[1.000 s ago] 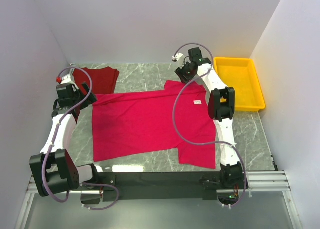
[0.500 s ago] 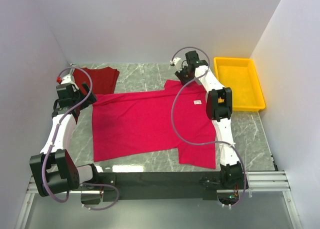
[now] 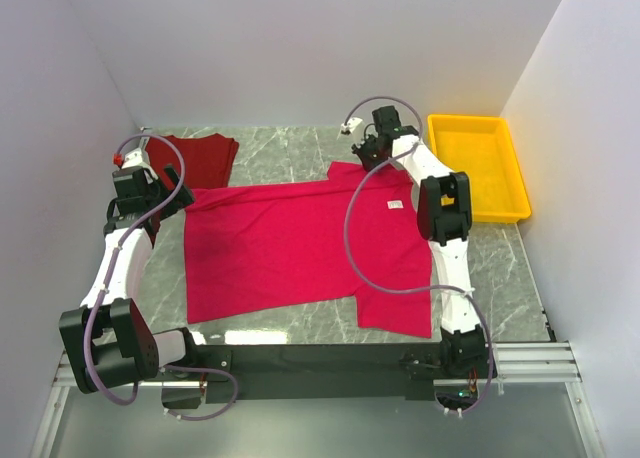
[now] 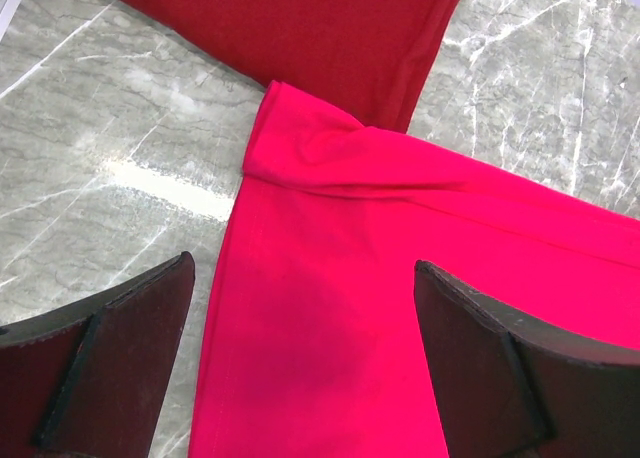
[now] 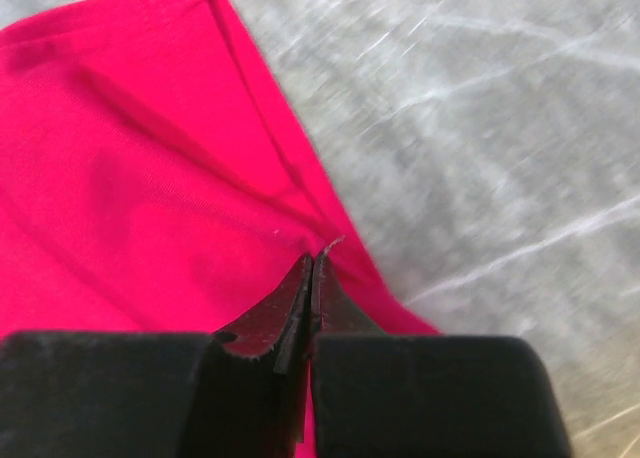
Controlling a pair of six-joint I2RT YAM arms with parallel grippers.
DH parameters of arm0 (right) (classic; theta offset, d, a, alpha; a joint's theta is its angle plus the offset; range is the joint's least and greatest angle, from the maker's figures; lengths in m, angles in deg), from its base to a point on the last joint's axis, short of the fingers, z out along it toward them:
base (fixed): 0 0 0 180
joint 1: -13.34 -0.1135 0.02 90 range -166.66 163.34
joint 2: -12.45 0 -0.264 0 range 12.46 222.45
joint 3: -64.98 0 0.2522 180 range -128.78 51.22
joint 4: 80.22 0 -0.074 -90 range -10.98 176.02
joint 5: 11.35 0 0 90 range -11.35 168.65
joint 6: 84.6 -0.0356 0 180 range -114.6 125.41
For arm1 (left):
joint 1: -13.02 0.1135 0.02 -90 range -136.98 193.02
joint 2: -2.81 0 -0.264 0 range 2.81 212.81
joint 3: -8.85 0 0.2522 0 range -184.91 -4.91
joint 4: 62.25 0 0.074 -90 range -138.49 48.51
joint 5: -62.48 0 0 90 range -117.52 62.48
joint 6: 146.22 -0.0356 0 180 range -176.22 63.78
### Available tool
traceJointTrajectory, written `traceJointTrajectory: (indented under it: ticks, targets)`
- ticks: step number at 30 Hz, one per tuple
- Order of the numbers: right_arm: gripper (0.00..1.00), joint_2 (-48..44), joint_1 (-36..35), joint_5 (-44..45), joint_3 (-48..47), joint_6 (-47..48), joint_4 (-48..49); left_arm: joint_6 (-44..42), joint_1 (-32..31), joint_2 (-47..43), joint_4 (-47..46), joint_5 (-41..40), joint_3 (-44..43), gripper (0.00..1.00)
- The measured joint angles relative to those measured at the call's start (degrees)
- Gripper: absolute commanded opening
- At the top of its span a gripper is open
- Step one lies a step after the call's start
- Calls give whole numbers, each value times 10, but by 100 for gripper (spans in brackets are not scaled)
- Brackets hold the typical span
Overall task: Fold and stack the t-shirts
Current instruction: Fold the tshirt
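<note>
The left gripper (image 4: 302, 270) is hovering released above the 10 o'clock corner of the pink t-shirt (image 3: 300, 243); the right gripper (image 5: 312, 263) is sitting clenched at its 1 o'clock sleeve.

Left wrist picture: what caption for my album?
Open left fingers hover over a corner of the bright pink t-shirt; the darker red t-shirt lies beyond.

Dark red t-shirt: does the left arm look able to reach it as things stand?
Probably yes: the open left gripper hangs over the pink t-shirt right beside the dark red t-shirt, nothing between.
</note>
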Motion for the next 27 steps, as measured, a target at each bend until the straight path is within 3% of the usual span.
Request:
traceJointTrajectory:
  ticks: [6, 12, 27]
  targets:
    - [0, -90, 3, -23, 111, -19, 60, 0, 0, 0, 0, 0, 0, 95]
    - [0, -169, 7, -50, 163, -27, 116, 0, 0, 0, 0, 5, 0, 95]
    - [4, -262, 8, -105, 375, 57, 120, 0, 0, 0, 0, 16, 3, 95]
